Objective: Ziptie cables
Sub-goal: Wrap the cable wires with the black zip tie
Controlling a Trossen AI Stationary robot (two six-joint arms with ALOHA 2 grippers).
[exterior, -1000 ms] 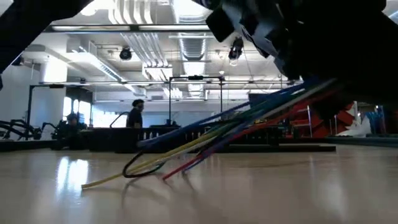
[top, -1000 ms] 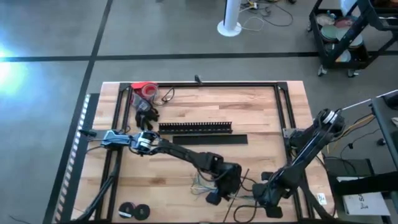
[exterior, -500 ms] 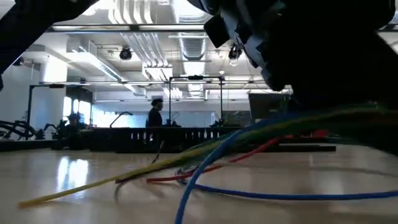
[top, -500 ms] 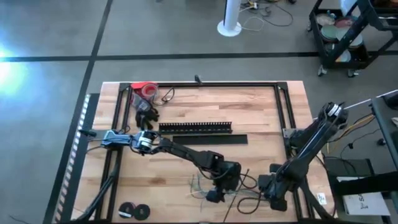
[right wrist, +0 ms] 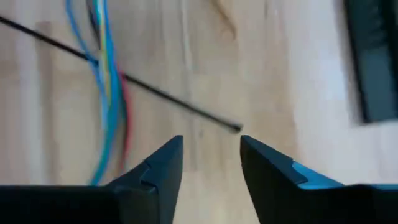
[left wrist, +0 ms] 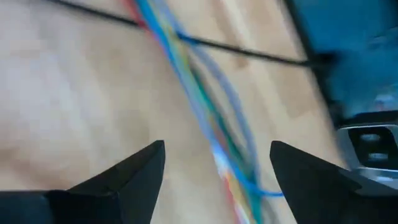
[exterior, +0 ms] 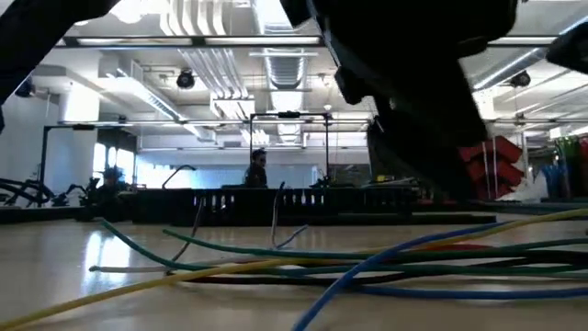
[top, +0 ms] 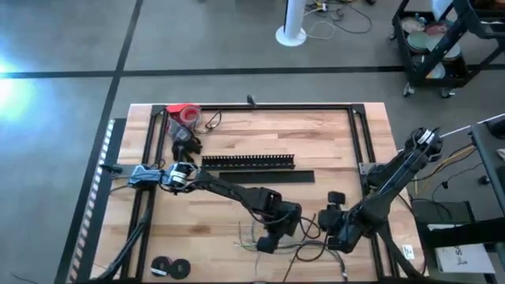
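The cables (exterior: 386, 262), thin blue, yellow, green and red wires, lie loose and flat on the wooden table near its front edge. From above they show as a loose tangle (top: 304, 251). My left gripper (left wrist: 214, 155) hovers open just over them (left wrist: 186, 81), touching nothing, and sits at the bundle's left part (top: 267, 241). My right gripper (right wrist: 210, 146) is open with bare wood between its fingers, standing right of the bundle (top: 331, 217). A thin black strand (right wrist: 155, 93) crosses the wires (right wrist: 106, 68) ahead of it.
A black bar with comb-like slots (top: 247, 161) and a flat black strip (top: 267, 177) lie at mid-table. A red object (top: 183, 113) sits far left, black rolls (top: 170, 267) near left. Black frame rails (top: 359, 134) border the table. A person (exterior: 257, 170) stands far behind.
The cables, held up slanting a second ago, have dropped and now lie spread flat on the table; my right gripper has let them go and my left one stays above them. My right gripper has moved from the near edge toward the far edge, away from the bundle's right end.
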